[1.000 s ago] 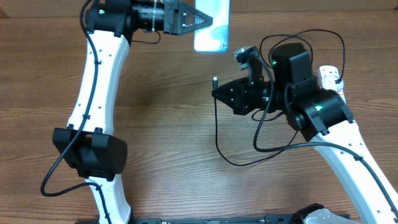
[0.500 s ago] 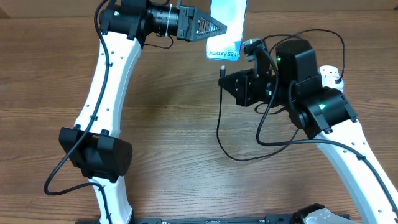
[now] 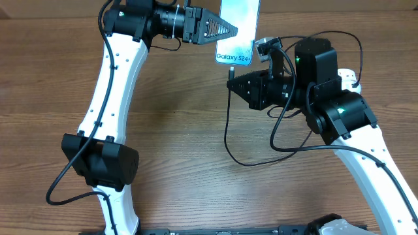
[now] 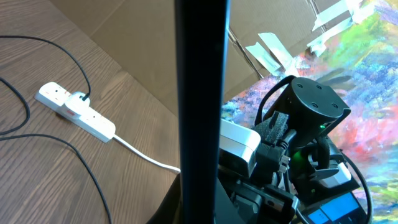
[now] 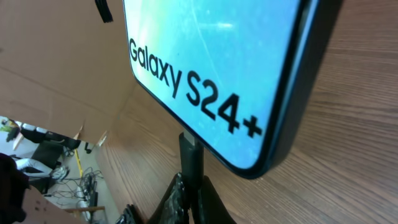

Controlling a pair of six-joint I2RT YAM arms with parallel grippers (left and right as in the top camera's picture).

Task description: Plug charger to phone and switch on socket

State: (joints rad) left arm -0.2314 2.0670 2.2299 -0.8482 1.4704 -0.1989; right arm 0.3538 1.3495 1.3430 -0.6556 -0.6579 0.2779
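Teal-screened, the phone (image 3: 240, 19) sits in the left gripper (image 3: 232, 31), which is clenched on its side edge. We see its long axis running from the far table edge toward the robot, lettered end nearest. Since a second ago it has shifted right. The right gripper (image 3: 232, 77), pinching the connector of the charger (image 3: 226, 124), has closed in, so the tip now sits just under that lettered end.
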